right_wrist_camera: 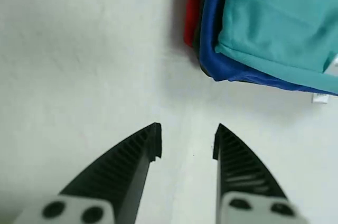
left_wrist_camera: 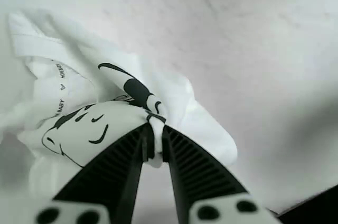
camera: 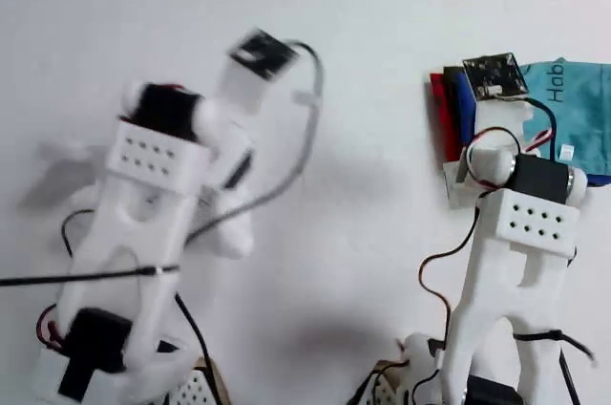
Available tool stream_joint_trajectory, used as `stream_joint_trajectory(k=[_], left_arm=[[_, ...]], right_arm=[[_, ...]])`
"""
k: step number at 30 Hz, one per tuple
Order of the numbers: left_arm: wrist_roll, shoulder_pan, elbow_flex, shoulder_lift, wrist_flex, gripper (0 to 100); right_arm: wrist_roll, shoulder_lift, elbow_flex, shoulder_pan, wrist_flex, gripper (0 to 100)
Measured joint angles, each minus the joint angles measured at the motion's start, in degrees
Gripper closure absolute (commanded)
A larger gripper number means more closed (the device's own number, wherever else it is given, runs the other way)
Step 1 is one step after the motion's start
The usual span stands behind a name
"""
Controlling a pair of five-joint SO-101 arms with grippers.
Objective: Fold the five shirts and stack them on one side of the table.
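Stack of folded cloth shirts [right_wrist_camera: 264, 23]: teal on top, then blue, dark and red; lies on the white worktop [right_wrist_camera: 79, 49].
Right gripper [right_wrist_camera: 187, 129]: released, jaws apart, over the worktop just beside the stack.
Left gripper [left_wrist_camera: 157, 131]: clenched on a fold of the crumpled white cloth shirt with black cartoon print [left_wrist_camera: 90, 129], well apart from the stack.

The left gripper [left_wrist_camera: 156, 129] pinches a shirt [left_wrist_camera: 79, 134], jaws nearly together; the right gripper [right_wrist_camera: 187, 134] hovers, jaws apart.
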Motion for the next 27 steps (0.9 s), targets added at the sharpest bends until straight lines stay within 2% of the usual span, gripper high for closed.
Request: stream_joint_trajectory(k=[4,7,15,21,27], left_arm=[[0.88,0.97,0.09,-4.13,0.0,78],[0.7,-1.93,0.09,-7.21,0.0,78],[-4.92,-20.22,4.66,-9.67,-0.18,79],[-5.63,-36.84,19.6,-9.67,-11.25,79],[-14.42,-45.36,36.04,-9.67,-23.91,78]], right_arm=[[0.0,0.0,0.0,0.0,0.0,83.6],[0.0,0.0,0.0,0.0,0.0,83.6],[0.0,0.0,0.0,-0.18,-1.58,83.6],[0.0,0.0,0.0,-4.4,-1.58,83.6],[0.0,0.0,0.0,-10.11,-1.58,83.6]])
